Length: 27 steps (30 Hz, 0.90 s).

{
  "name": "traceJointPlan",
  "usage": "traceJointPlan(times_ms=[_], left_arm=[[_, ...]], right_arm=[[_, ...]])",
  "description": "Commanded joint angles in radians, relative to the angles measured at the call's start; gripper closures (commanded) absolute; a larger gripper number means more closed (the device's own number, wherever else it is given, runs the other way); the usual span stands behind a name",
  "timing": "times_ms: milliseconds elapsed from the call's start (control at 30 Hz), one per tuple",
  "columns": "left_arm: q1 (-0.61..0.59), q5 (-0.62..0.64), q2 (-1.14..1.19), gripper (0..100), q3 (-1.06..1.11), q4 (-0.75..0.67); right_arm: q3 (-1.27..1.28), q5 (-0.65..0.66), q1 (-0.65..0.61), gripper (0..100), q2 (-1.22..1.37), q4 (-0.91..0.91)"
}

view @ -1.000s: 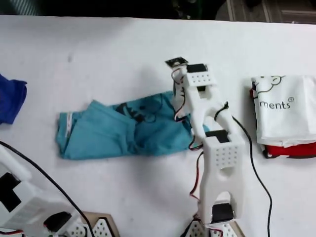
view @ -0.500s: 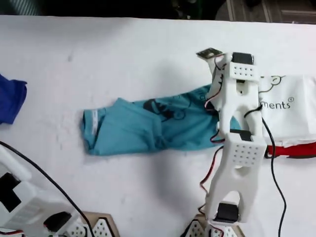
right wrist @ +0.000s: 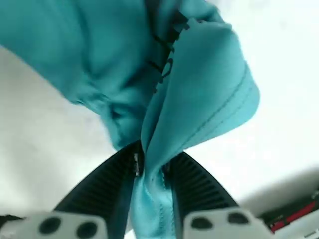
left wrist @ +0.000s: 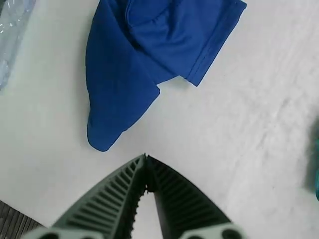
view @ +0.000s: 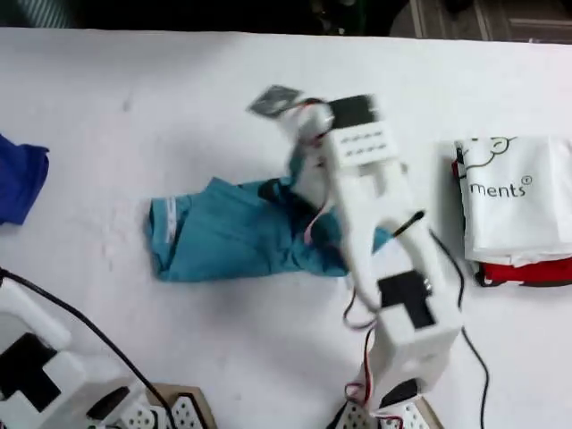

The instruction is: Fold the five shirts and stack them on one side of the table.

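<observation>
Teal shirt (view: 228, 239) lies crumpled across the middle of the table (view: 134, 89), with one end to the left and its right end bunched under the right arm (view: 357, 179). That arm stretches from its base at the near edge out over the cloth, leaning toward the far left, with its wrist above the shirt's right part.

Seen from the right wrist, the right gripper (right wrist: 149, 162) has its fingers (right wrist: 199, 186) pinched tight on a fold of the teal shirt (right wrist: 199, 94). A hemmed edge rises out from between the jaws, and the rest of the garment spreads beyond the tips.

At the near left corner the left arm (view: 36, 375) sits folded low. The left gripper (left wrist: 145, 162) has its fingers pressed together tip to tip over bare table. A blue shirt (left wrist: 134, 59) lies loosely heaped just beyond them, not touching. From above, the blue shirt (view: 18, 183) is at the left edge, well apart from the teal one.

On the right side a folded white shirt (view: 514, 201) rests on a red shirt (view: 527, 270), apart from the teal cloth.
</observation>
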Motion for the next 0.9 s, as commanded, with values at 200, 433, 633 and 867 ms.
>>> traceJointPlan(times_ms=[200,433,633,867], left_arm=[[0.002,-0.002,-0.054,97,-0.029,0.002],[-0.016,-0.002,-0.056,97,-0.029,0.003],[-0.036,-0.002,-0.054,97,-0.029,0.003],[-0.036,-0.002,-0.05,97,-0.029,0.003]], right_arm=[[-0.16,-0.172,-0.331,98.0,0.022,-0.044],[-0.381,-0.219,-0.429,98.0,0.255,-0.076],[-0.601,-0.219,-0.479,98.0,0.433,-0.074],[-0.781,-0.221,-0.503,82.4,0.564,-0.007]])
